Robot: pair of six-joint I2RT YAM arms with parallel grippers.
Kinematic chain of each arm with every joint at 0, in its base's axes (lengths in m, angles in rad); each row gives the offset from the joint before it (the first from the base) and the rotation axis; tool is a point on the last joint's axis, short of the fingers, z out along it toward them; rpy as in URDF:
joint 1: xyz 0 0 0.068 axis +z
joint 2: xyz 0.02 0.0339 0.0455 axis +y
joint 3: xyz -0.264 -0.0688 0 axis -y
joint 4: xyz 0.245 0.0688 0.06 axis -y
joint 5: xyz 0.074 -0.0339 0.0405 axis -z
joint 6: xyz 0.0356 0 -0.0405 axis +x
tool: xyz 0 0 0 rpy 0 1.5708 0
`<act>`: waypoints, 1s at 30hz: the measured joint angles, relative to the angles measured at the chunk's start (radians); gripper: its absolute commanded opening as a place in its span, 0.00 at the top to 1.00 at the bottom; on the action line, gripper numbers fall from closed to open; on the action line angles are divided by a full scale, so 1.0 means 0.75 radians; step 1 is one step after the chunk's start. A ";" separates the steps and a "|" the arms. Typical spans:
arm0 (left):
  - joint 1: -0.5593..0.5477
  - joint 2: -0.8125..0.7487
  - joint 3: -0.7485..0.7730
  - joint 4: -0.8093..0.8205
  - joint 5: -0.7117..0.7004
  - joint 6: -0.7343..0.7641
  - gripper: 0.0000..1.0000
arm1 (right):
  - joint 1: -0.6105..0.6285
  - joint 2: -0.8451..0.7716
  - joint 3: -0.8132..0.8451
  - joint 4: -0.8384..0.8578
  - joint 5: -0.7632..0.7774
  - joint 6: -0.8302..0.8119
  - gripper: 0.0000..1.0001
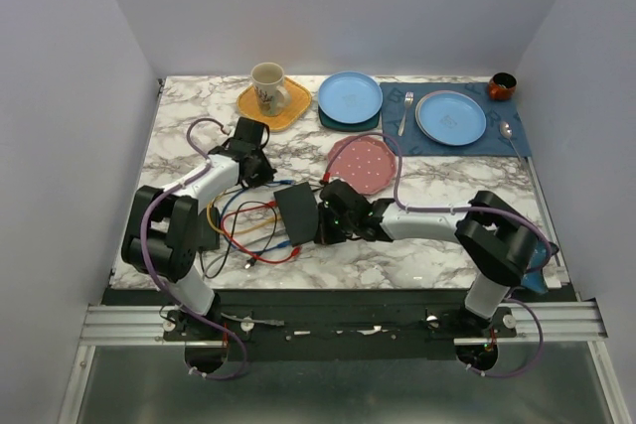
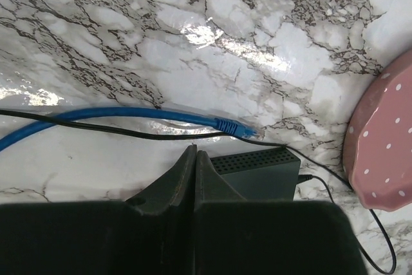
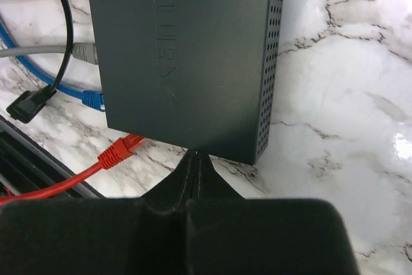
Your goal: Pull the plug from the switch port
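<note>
I see the switch [image 1: 296,211] lying flat on the marble bench [image 1: 447,245], near-centre, with a grey plug [image 3: 84,53] at its left edge. Left pincer [image 2: 195,159] is pressed together, empty, just beside it. Right pincer [image 3: 196,159] is pressed together at its right edge.

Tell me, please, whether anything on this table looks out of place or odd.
Yes. A black switch with a tangle of coloured cables lies on a table laid for a meal, beside the pink dotted plate. One blue plug lies loose on the marble, in no socket.
</note>
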 measured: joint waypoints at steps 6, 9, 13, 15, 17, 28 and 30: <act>-0.040 0.050 -0.013 0.035 0.056 -0.001 0.94 | -0.008 0.075 0.060 -0.009 0.008 0.030 0.99; -0.065 0.072 -0.020 0.063 0.071 -0.004 0.94 | -0.034 0.083 0.064 -0.018 0.012 0.044 0.99; -0.071 0.076 -0.025 0.108 0.070 -0.006 0.94 | -0.113 0.093 0.082 -0.067 -0.015 0.051 0.99; -0.068 0.077 -0.029 0.133 0.064 -0.006 0.94 | -0.166 0.105 0.102 -0.083 -0.023 0.046 0.99; -0.062 0.077 -0.032 0.155 0.047 -0.005 0.94 | -0.213 0.141 0.161 -0.130 -0.041 0.033 0.99; -0.023 0.013 -0.008 0.028 -0.008 -0.005 0.92 | -0.275 0.244 0.319 -0.149 -0.032 -0.034 0.99; -0.003 0.014 0.003 0.014 -0.016 -0.005 0.92 | -0.278 0.264 0.344 -0.152 -0.032 -0.046 0.99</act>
